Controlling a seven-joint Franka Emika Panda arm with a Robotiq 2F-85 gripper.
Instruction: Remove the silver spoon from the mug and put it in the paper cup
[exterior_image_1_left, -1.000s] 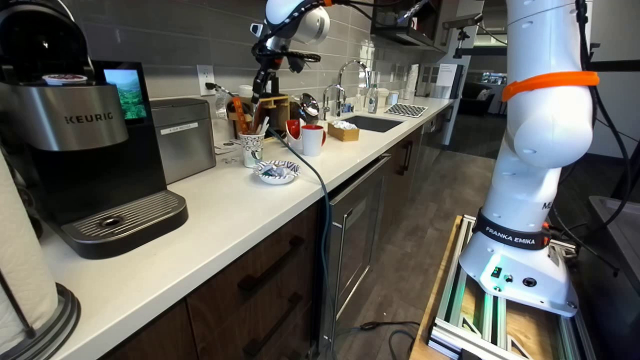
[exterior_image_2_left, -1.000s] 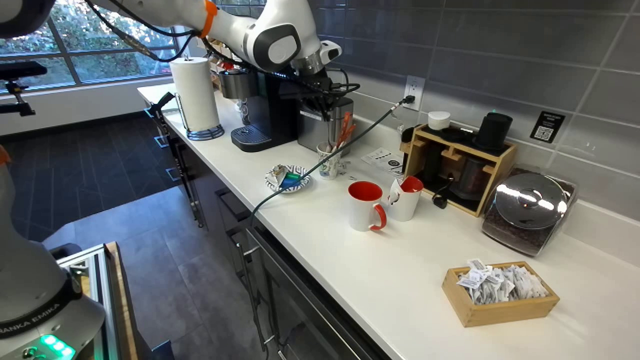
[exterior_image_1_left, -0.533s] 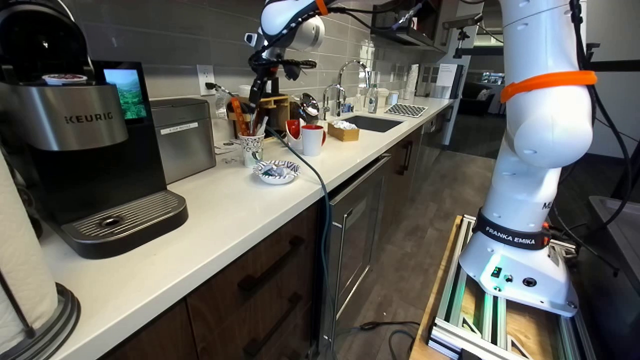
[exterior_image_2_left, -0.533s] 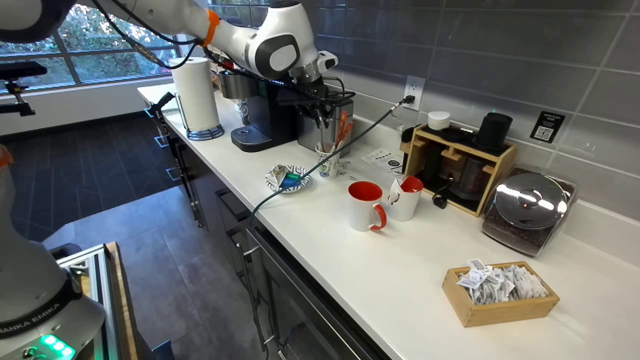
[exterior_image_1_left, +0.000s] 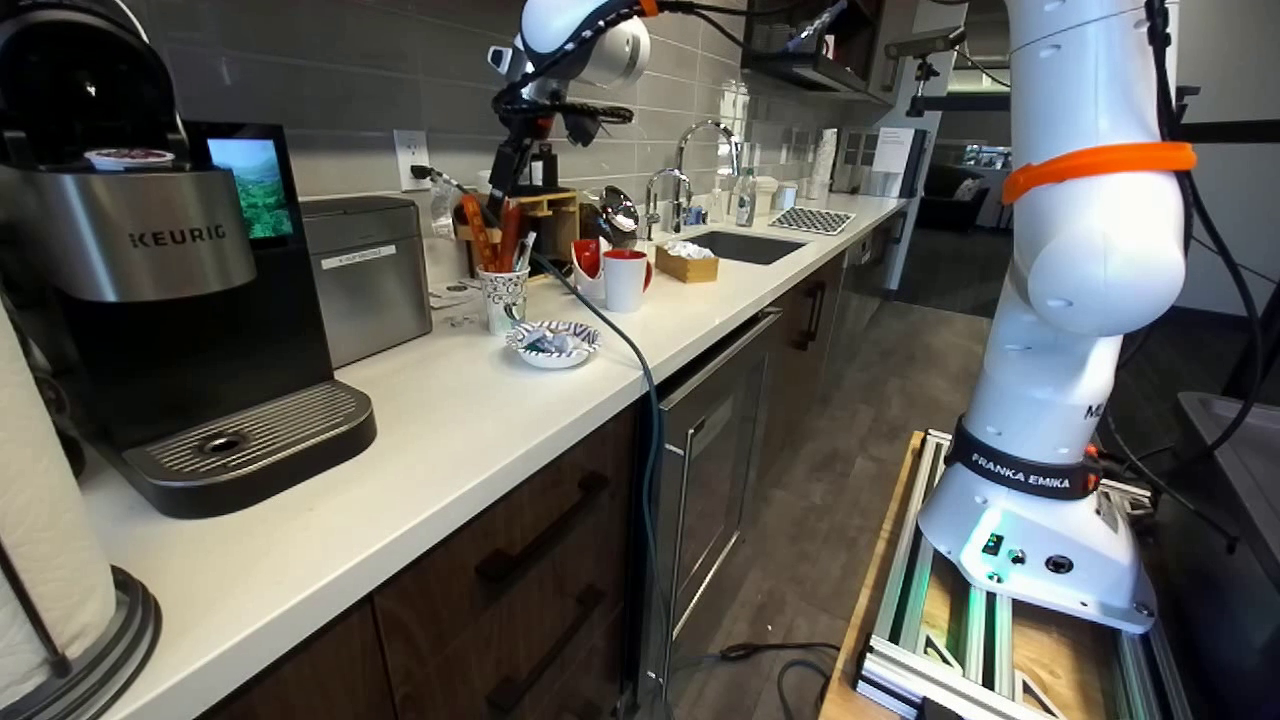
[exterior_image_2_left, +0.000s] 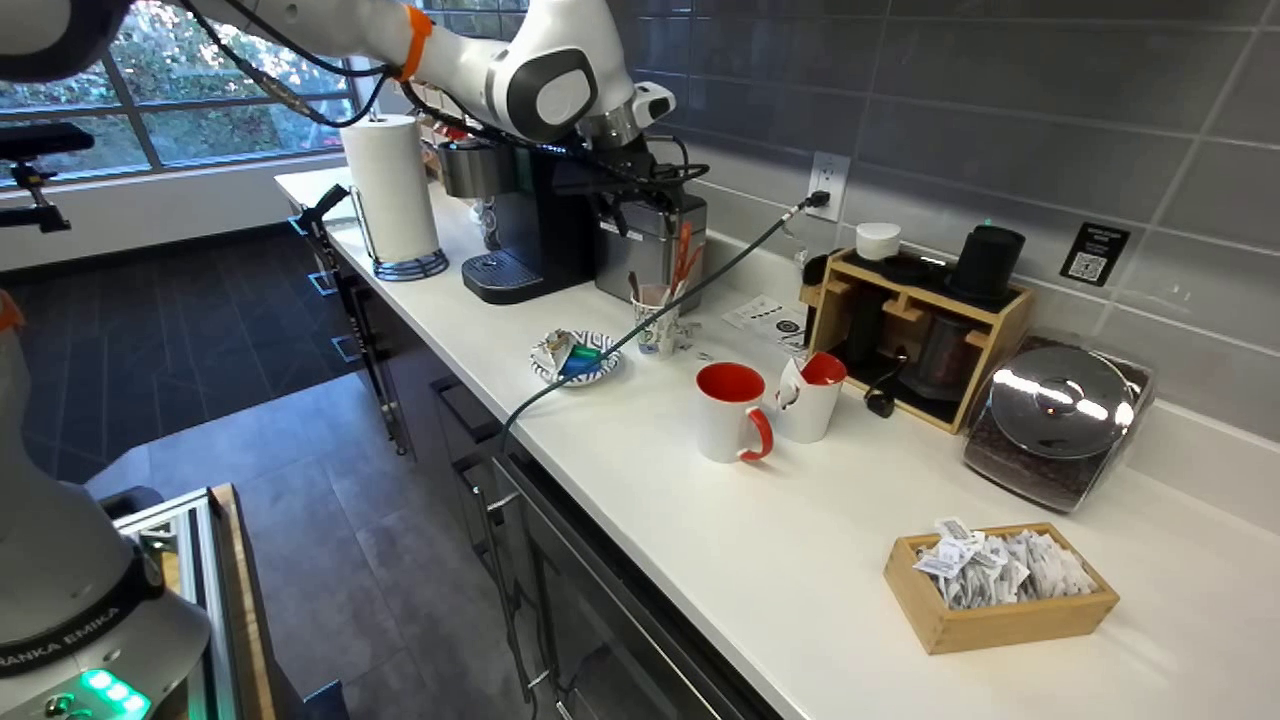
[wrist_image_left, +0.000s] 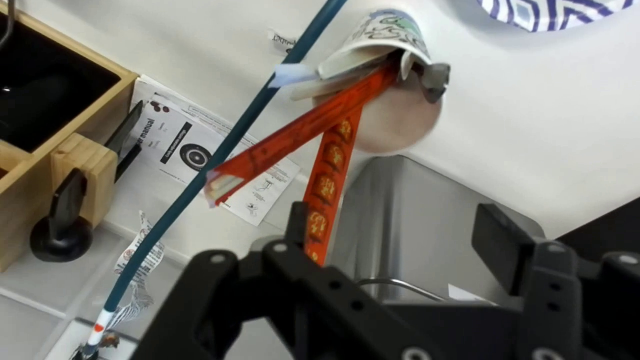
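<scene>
The patterned paper cup stands upright on the counter, also below the jaws' tips in the wrist view. The silver spoon leans in it, only its upper end showing over the rim; in the wrist view that grey end of the spoon points up beside orange chopstick packets. My gripper is wide open above the cup, with nothing held; one packet passes just beside a fingertip. The white mug with red inside sits farther along the counter, clear of the gripper in both exterior views.
A teal cable crosses in front of the cup. Nearby are a patterned plate, a grey metal box, the coffee machine, a second red-lined cup, a wooden shelf and a packet box.
My gripper, earlier shut on the spoon over the paper cup, went down, let go and has risen slightly. The spoon now leans in the cup by itself.
</scene>
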